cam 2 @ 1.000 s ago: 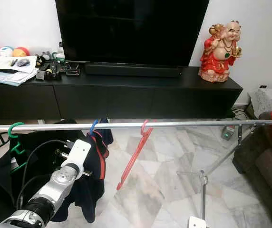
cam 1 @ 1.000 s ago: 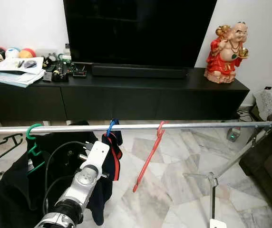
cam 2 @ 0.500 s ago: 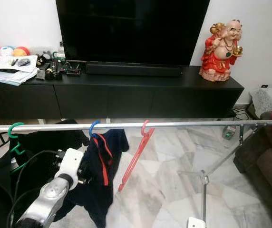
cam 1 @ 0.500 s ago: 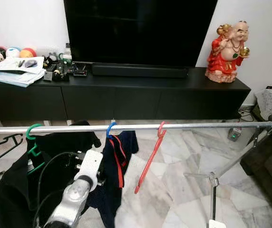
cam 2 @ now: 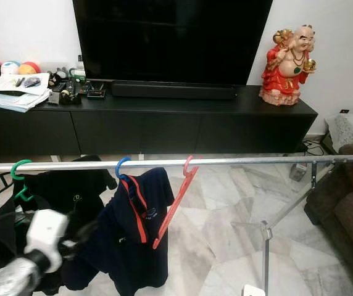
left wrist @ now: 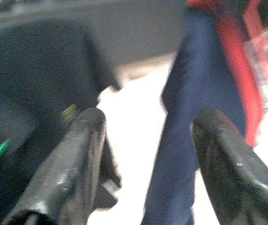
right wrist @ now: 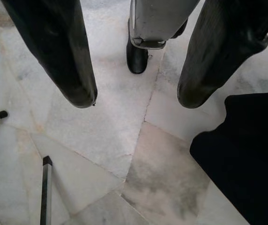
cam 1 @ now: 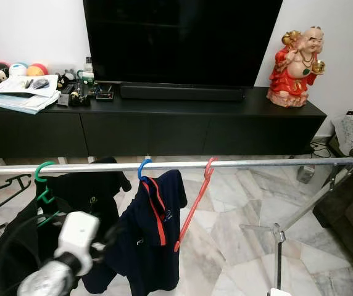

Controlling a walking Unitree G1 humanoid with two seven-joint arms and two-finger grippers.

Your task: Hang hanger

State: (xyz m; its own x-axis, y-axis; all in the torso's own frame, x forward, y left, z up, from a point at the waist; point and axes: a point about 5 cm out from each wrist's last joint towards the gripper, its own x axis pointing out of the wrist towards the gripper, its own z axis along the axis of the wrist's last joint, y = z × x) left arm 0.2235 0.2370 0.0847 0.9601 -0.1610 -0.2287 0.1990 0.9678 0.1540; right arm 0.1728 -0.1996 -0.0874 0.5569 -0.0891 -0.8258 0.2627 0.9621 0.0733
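My left gripper has its two black fingers spread apart with nothing between them; it sits low, below the rail and just in front of the black garment. Through the gap in the left wrist view I see that black garment on one side and the navy shirt with its red trim on the other. My right gripper also has its fingers apart, empty, pointing down at the marble floor well below the rail.

The blue hanger hooks over the rail with the navy shirt hanging from it. Just beside it on the rail, toward the statue end, the red hanger hangs bare and tilted. Toward the other end of the rail the green hanger carries the black garment. Behind the rail stand the black cabinet, the television and the red statue.
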